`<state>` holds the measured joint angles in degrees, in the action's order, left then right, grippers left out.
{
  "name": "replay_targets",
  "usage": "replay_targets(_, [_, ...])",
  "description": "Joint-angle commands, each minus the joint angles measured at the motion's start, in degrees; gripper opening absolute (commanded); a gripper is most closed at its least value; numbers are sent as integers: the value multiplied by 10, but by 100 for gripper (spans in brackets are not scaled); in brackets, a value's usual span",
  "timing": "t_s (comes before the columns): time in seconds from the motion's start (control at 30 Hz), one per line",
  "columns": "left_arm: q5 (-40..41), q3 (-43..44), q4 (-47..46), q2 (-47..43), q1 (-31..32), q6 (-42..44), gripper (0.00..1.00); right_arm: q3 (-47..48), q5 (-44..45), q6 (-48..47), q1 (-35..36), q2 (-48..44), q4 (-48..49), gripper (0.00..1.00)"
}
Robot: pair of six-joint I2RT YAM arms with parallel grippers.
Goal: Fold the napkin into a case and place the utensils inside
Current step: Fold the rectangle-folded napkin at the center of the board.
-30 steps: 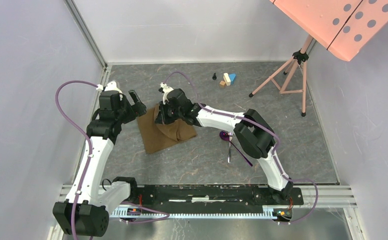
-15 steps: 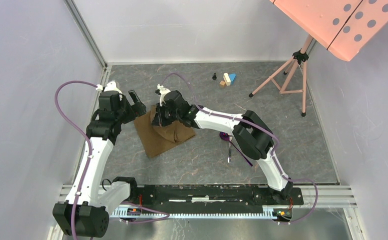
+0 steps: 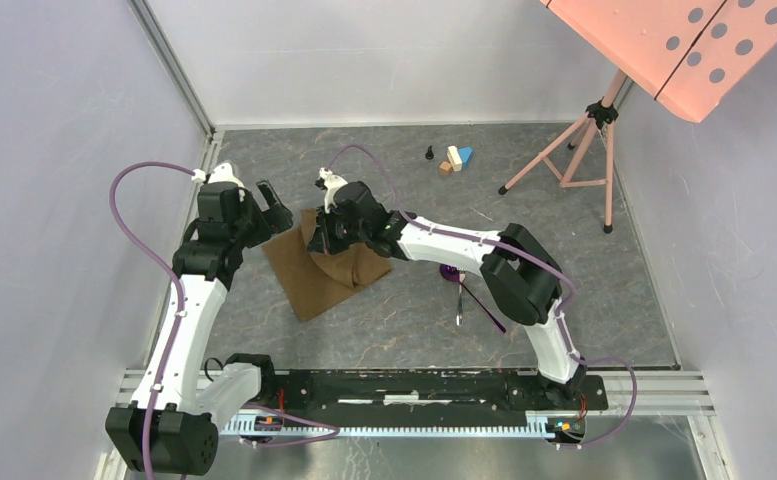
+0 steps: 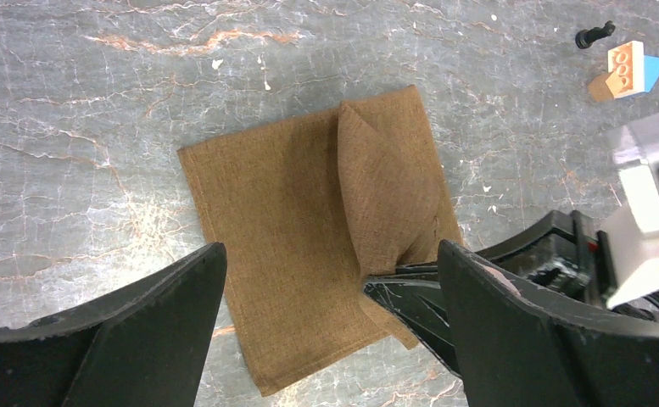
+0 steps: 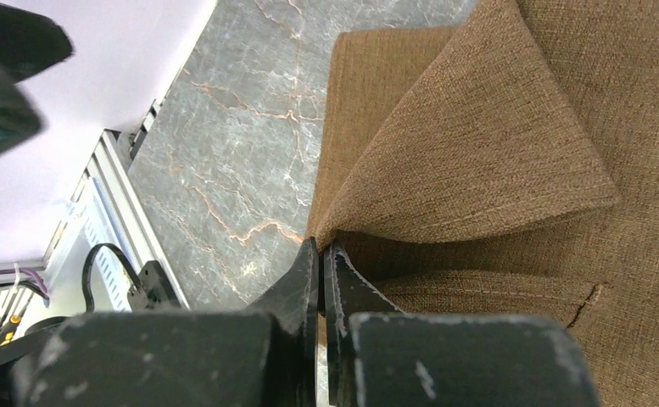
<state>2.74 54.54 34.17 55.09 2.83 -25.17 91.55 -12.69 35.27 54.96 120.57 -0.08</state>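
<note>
The brown napkin (image 3: 316, 280) lies flat on the grey marble floor, with one side lifted into a loose fold (image 4: 385, 186). My right gripper (image 3: 326, 236) is shut on the edge of that fold (image 5: 320, 250) and holds it up over the rest of the cloth (image 5: 478, 153). My left gripper (image 3: 275, 206) hangs open above the napkin's far left corner, its fingers spread wide over the cloth (image 4: 330, 254) and touching nothing. The purple-bowled spoon (image 3: 451, 272) and the silver fork (image 3: 459, 303) lie to the right of the napkin, partly under the right arm.
Small toy blocks (image 3: 455, 158) and a black piece (image 3: 429, 153) sit at the back of the floor. A pink tripod (image 3: 574, 150) with a pink panel (image 3: 684, 40) stands at the back right. White walls close in left and back.
The right gripper has pulled the pinched fold a little to the left, and the napkin has slid slightly left with it. The left arm has stayed where it was.
</note>
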Motion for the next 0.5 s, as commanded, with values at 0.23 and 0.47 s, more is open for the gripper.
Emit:
replay_targets(0.23, [5, -2, -9, -10, -5, 21, 100, 0, -9, -2, 10, -36, 21, 0])
replay_targets(0.47, [4, -2, -10, -10, -6, 21, 100, 4, -13, 3, 20, -11, 29, 0])
